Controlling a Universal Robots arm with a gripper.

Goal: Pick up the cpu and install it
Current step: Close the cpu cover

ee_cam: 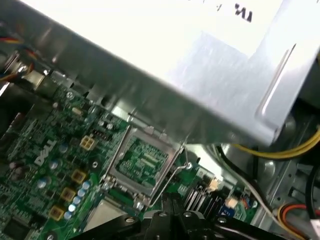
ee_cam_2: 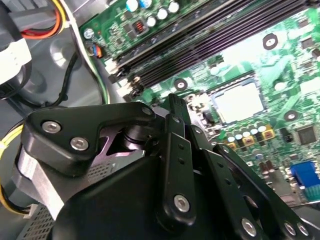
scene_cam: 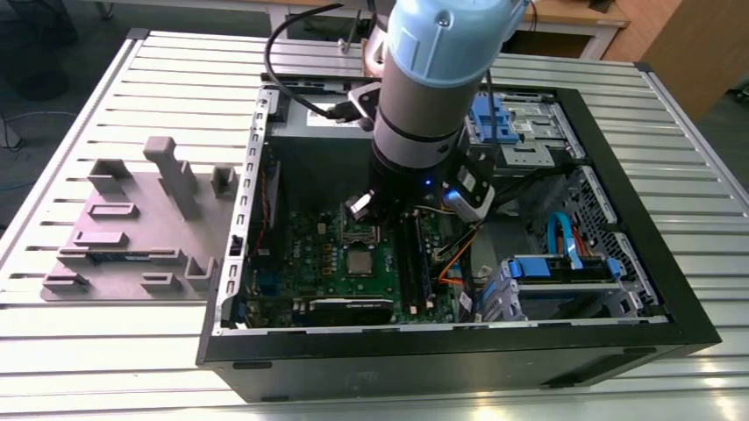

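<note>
The cpu point(scene_cam: 360, 260) is a pale silver square lying flat in its socket on the green motherboard point(scene_cam: 307, 254) inside the open computer case. It also appears as a bright square cpu point(ee_cam_2: 239, 102) in the second wrist view and as a pale patch cpu point(ee_cam: 102, 214) in the first wrist view. The socket's metal frame point(ee_cam: 144, 161) stands tilted up beside it, with its wire lever point(ee_cam: 172, 175) raised. My gripper point(scene_cam: 381, 224) hangs just above the board, close to the frame. Its black fingertips point(ee_cam_2: 175, 102) are together and hold nothing.
Black memory slots point(ee_cam_2: 210, 37) run beside the socket. A silver power supply box point(ee_cam: 215, 75) and yellow and orange cables point(ee_cam: 280, 152) crowd that end. Blue drive brackets point(scene_cam: 567, 267) sit at the exterior view's right. A grey fixture tray point(scene_cam: 129, 228) lies on the ribbed table.
</note>
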